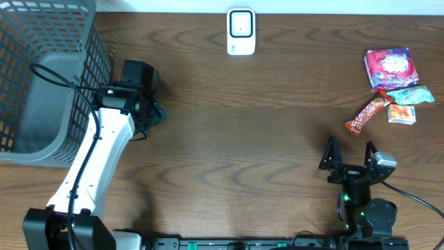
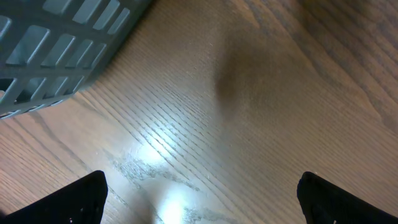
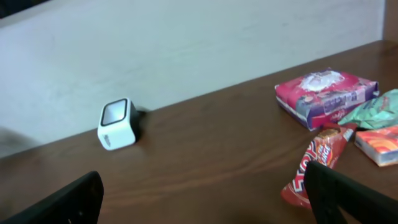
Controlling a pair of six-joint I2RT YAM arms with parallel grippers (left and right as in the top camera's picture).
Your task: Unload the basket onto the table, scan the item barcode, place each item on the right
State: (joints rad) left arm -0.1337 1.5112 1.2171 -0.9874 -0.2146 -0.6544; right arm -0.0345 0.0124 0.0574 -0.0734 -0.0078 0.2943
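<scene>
Both the right gripper (image 1: 350,151) and the left gripper (image 2: 199,196) stand open and empty. Just ahead of the right jaws, toward their right finger, lies the candy bar (image 3: 314,165), likely light with a slick, crinkly wrapper and best pinched across its middle. The barcode scanner (image 3: 117,124) sits farther ahead-left.

Left arm (image 1: 104,149): white link, black joints, black cable (image 1: 52,76). Right arm (image 1: 362,189): black, green lights (image 1: 345,200), grey wrist block (image 1: 383,162). Left gripper (image 2: 202,193), right gripper (image 3: 202,186): black fingers.
</scene>
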